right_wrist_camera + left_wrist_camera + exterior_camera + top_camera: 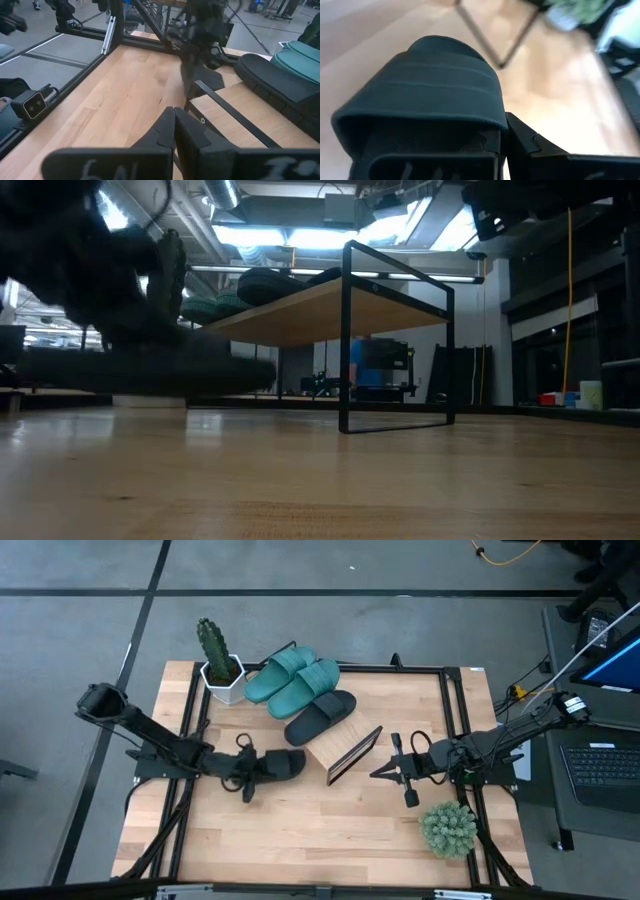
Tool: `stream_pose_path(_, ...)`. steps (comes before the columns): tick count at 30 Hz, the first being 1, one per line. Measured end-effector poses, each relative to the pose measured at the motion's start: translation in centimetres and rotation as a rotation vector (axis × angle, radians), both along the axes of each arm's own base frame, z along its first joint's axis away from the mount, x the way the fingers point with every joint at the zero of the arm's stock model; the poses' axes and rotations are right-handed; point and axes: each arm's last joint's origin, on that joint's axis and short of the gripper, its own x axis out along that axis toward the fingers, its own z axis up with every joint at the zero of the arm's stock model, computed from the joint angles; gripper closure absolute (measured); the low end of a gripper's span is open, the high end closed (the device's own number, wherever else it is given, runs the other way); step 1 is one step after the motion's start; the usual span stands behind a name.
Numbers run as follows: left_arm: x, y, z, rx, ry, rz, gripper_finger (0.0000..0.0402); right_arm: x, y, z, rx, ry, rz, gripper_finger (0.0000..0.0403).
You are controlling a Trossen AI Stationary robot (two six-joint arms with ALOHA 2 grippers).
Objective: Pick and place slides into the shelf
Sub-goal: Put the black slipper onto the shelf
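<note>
My left gripper (pixel 252 766) is at the table's left, shut on a black slide (pixel 284 764) that points toward the shelf (pixel 348 750), a slanted wooden plank on a thin black frame. On the plank lie a teal pair of slides (pixel 292 680) and another black slide (pixel 320 717) on their soles; the low view shows them on top of the shelf (pixel 330 310). My right gripper (pixel 384 772) hangs shut and empty just right of the shelf, its fingers (pixel 174 125) pointing at the plank's edge (pixel 235 112). My left gripper holds the black slide at the end nearest the arm, coming level from the table's left. One finger (pixel 530 145) lies against the outer side of the wide strap (pixel 435 85); the slide hides the other finger. The slide sits level, low over the table, strap up.
A cactus in a white pot (pixel 220 665) stands at the table's far left, and a bushy green plant (pixel 448 828) at the near right. Black frame rails (pixel 455 710) run along the table's sides. Bare wood lies in front of the shelf (pixel 320 830).
</note>
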Motion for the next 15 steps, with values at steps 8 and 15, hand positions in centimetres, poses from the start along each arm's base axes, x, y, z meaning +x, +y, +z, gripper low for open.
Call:
stream_pose_path(8, 0.4, -4.7, 4.0, 0.053, -0.149, -0.144, 0.0401, 0.1, 0.3, 0.4, 0.065, -0.035, 0.037, 0.0391)
stream_pose_path(15, 0.9, -8.4, 7.0, 0.182, -0.233, -0.193, 0.0401, -0.1, 1.6, 1.2, 0.026, -0.134, 0.094, 0.0391)
